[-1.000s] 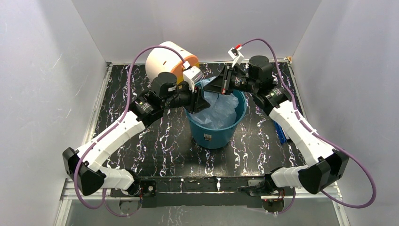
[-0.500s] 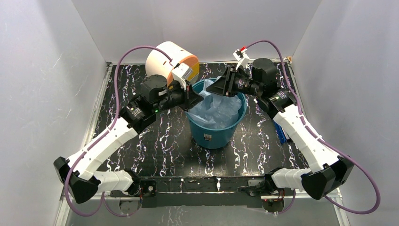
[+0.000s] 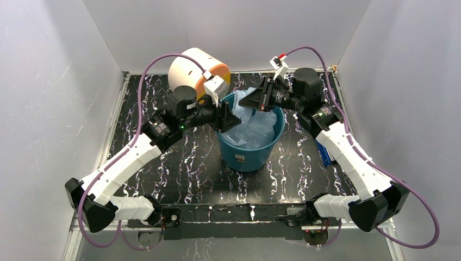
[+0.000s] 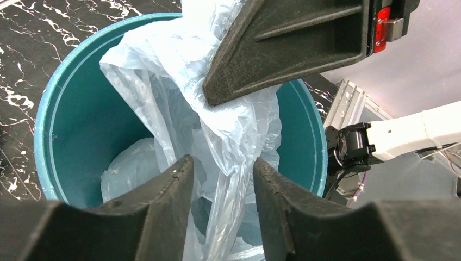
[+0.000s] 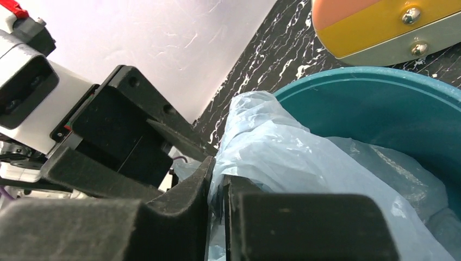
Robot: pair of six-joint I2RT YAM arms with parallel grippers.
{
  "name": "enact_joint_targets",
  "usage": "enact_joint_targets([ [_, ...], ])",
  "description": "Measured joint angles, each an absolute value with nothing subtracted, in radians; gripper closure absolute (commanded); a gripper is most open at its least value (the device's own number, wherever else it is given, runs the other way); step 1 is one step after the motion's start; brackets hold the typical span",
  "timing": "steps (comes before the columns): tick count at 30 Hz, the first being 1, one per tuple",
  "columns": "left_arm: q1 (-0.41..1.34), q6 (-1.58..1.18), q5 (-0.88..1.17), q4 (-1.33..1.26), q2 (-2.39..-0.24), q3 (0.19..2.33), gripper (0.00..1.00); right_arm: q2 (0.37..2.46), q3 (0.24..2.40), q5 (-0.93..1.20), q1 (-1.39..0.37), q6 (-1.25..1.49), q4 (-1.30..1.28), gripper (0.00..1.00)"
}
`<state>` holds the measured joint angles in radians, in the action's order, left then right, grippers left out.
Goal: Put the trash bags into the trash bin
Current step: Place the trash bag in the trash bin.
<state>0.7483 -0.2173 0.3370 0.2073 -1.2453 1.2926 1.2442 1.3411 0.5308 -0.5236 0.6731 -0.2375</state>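
the top view shows both sets of fingertips; the wrist views show them too. the left gripper (image 4: 222,163) has its fingers (image 4: 163,206) apart, and the thin, crinkly pale blue plastic bag (image 4: 157,76) hangs loosely between them into the round teal plastic bin (image 4: 70,125). the right gripper (image 5: 217,171) pinches the bag's upper edge.

The trash bag (image 4: 163,70) is thin, crinkly plastic film, translucent with a soft gloss. The trash bin (image 4: 70,125) is smooth teal plastic, faintly shiny. The left pincer (image 4: 220,163) has matt black fingers (image 4: 157,212), finely grainy. The table (image 3: 179,163) looks like polished marbled stone, possibly laminate. The drum box (image 5: 375,16) has a satin shell and bright metal screws (image 5: 411,15)
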Motion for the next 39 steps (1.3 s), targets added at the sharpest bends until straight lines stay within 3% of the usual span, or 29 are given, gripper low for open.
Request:
enact_joint_targets([
  [3,0.748,-0.219,0.343,0.204,-1.243,1.293,0.44,1.24,1.331,0.532,-0.524,0.686,-0.225,0.93],
  [7,0.748,-0.221,0.381,0.191,-1.241,1.298,0.38,1.241,1.33,0.549,-0.523,0.7,-0.213,0.93],
  [19,0.746,-0.248,0.503,0.183,-1.284,1.37,0.39,1.241,1.329,0.566,-0.519,0.707,-0.199,0.9],
  [26,0.723,-0.279,0.557,0.213,-1.29,1.423,0.49,1.241,1.329,0.566,-0.517,0.707,-0.199,0.89],
  [34,0.68,-0.328,0.641,0.223,-1.328,1.449,0.39,1.241,1.327,0.583,-0.517,0.712,-0.16,0.9],
  [39,0.661,-0.343,0.64,0.235,-1.347,1.449,0.55,1.239,1.312,0.591,-0.517,0.724,-0.129,0.9],
])
